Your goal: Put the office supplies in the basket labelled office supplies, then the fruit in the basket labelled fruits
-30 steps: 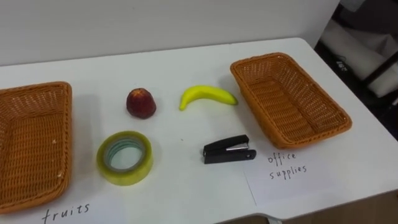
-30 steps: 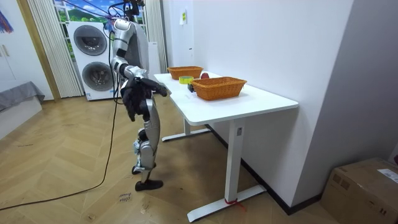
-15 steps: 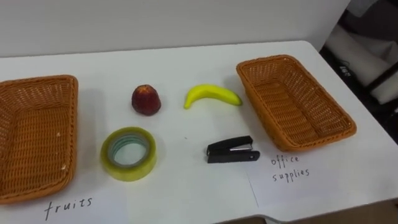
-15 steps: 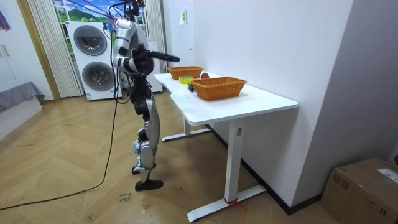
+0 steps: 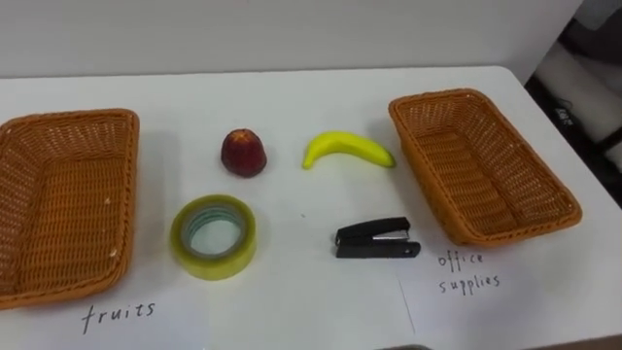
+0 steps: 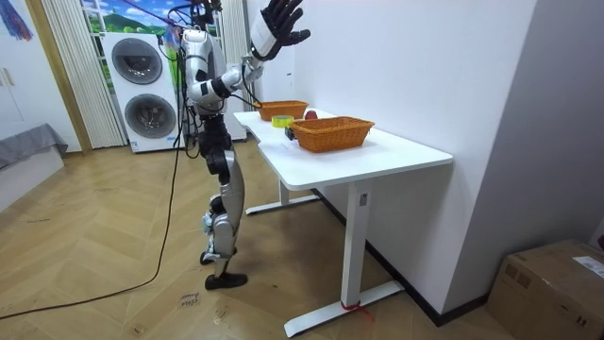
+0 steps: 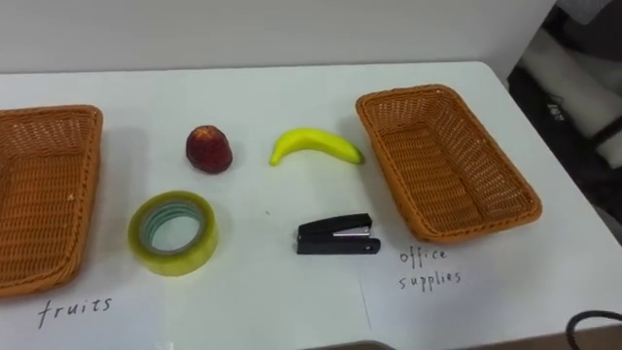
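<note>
On the white table [image 5: 292, 97] lie a red apple [image 5: 243, 153], a yellow banana [image 5: 348, 151], a yellow-green tape roll [image 5: 214, 236] and a black stapler [image 5: 377, 238]. An empty wicker basket [image 5: 68, 119] stands at the left above the handwritten word "fruits" [image 5: 119, 313]. A second empty wicker basket [image 5: 476, 165] stands at the right by the words "office supplies" [image 5: 468, 272]. In the room view I stand at the table's long side with my right hand [image 6: 278, 24] raised high above it, fingers spread open and holding nothing.
A white wall runs along the table's far side. The table's right edge [image 5: 573, 146] drops to dark objects on the floor. Behind me in the room view stand stacked washing machines [image 6: 142, 85] on a wooden floor.
My right arm has swung up from just above table height to high over the table. The camera has shifted, so everything sits further right in the left eye view.
</note>
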Robot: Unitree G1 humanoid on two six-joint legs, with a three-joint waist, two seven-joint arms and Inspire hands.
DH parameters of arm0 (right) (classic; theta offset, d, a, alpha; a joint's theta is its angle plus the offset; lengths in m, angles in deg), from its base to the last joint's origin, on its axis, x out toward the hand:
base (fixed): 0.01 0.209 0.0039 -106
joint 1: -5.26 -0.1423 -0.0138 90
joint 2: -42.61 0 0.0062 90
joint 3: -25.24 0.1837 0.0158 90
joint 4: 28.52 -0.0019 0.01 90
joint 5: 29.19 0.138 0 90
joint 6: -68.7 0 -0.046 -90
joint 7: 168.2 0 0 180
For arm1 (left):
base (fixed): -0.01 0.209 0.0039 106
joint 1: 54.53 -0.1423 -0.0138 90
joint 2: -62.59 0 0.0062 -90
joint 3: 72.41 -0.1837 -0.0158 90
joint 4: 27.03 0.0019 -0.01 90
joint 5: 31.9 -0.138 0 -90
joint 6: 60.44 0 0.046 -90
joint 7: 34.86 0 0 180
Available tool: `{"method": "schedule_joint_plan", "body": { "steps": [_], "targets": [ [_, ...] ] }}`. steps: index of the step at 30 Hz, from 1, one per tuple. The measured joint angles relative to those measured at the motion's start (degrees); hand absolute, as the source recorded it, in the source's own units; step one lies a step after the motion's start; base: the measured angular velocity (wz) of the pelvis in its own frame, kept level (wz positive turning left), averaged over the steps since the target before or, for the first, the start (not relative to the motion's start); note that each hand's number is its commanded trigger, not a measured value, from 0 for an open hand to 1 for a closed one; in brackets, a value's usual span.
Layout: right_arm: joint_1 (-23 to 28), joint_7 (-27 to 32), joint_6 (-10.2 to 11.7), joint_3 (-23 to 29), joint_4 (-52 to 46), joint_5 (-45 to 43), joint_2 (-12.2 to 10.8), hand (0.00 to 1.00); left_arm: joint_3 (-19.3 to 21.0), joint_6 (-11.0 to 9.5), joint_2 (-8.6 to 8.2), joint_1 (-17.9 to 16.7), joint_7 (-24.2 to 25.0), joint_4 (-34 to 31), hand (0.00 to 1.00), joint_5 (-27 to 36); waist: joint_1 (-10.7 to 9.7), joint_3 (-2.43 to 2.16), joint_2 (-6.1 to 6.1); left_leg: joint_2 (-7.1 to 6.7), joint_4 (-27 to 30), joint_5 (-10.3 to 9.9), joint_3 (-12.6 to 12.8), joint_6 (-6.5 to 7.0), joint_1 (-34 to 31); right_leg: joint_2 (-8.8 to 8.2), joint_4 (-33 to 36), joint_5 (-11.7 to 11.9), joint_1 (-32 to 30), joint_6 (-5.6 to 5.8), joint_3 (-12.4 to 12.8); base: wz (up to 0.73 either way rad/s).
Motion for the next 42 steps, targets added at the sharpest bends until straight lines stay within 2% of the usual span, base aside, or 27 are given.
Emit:
{"method": "schedule_joint_plan", "body": {
  "steps": [3, 9, 13, 15, 16, 18, 21, 24, 35, 42],
  "targets": [
    [-0.28, -2.01, -0.08, -0.52, -0.47, -0.77, 1.05, 0.00, 0.00, 0.00, 0.01, 0.09, -0.02, 0.01, 0.00, 0.03, 0.97, 0.02, -0.10, -0.01, 0.09, 0.03, -0.15, -0.04, -0.09, -0.08, 0.01, 0.01, 0.05, -0.01, -0.21, 0.05],
    [-3.51, -6.28, -0.27, -4.40, -2.67, -1.83, 1.12, 0.00, -0.25, 0.14, 0.01, 0.27, 0.57, 1.01, 0.00, -0.27, 1.20, 0.01, -0.53, -0.14, 0.81, 0.03, -0.82, -0.04, -0.27, -0.39, -0.07, -0.01, 0.15, -0.02, -1.18, 0.05],
    [-4.61, -9.93, -0.27, -6.74, -3.36, -5.34, 1.44, 0.00, -0.79, 0.14, 0.36, 0.56, 1.42, 1.00, 0.00, -0.56, 1.96, -0.37, -1.11, -0.04, 1.44, 0.03, -1.21, -0.03, -0.28, -0.50, -0.01, 0.03, 0.56, -0.08, -1.62, 0.04],
    [-4.80, -11.73, -0.29, -8.49, -3.36, -6.21, 1.44, 0.00, -1.23, 0.15, 0.45, 0.85, 1.71, 1.00, 0.00, -0.75, 2.30, -0.41, -1.19, 0.01, 1.60, 0.03, -1.43, -0.03, -0.06, -0.51, -0.21, 0.08, 1.09, -0.14, -1.85, 0.07],
    [-4.84, -13.11, -0.29, -9.71, -3.36, -6.67, 1.44, 0.00, -1.24, 0.15, 0.45, 0.97, 1.89, 0.99, 0.00, -0.85, 2.50, -0.60, -1.28, 0.01, 1.62, 0.03, -1.56, -0.03, 0.02, -0.52, -0.31, 0.10, 1.24, -0.16, -1.99, 0.06],
    [-5.19, -15.27, -0.29, -10.98, -3.37, -6.99, 1.47, 0.00, -1.24, 0.15, 0.47, 1.34, 2.38, 0.99, 0.00, -1.05, 2.73, -0.60, -1.36, 0.03, 1.64, 0.03, -1.65, -0.03, -0.11, -0.54, -0.92, 0.31, 1.27, -0.29, -2.23, 0.02],
    [-5.30, -18.46, -0.31, -11.49, -3.36, -7.04, 1.47, 0.00, -1.19, 0.14, 0.49, 1.64, 3.01, 0.93, 0.00, -1.64, 3.63, -0.57, -1.29, 0.08, 1.60, 0.03, -1.67, -0.03, -0.25, -0.56, -0.96, 0.55, 1.23, -0.32, -2.34, 0.01],
    [-5.30, -20.57, -0.41, -11.58, -3.42, -7.84, 1.47, 0.00, -1.21, 0.21, 0.92, 2.03, 4.05, 0.80, 0.00, -3.27, 3.71, -0.57, -1.27, 0.06, 1.53, 0.03, -2.39, -0.02, -0.59, -0.67, -0.96, 0.57, 1.20, -0.28, -3.09, 0.09],
    [-5.31, -30.36, -2.71, -16.28, -3.45, -12.08, 1.51, 0.00, -1.53, 0.54, 1.18, 2.07, 7.08, -1.31, 0.00, -7.33, 4.56, -0.58, -0.31, 0.01, 1.64, 0.06, -2.64, -0.04, -1.10, -0.66, -0.99, 0.63, 1.23, -0.27, -3.97, 0.01],
    [-5.30, -38.14, -3.58, -18.10, -3.42, -18.34, 1.53, 0.00, -1.37, 0.66, 1.16, 2.06, 8.80, -1.33, 0.00, -8.40, 5.37, -0.49, -0.10, 0.14, 1.80, 0.06, -2.90, -0.04, -1.26, -0.98, -0.97, 0.63, 0.95, -0.27, -3.98, 0.01]
  ]
}}
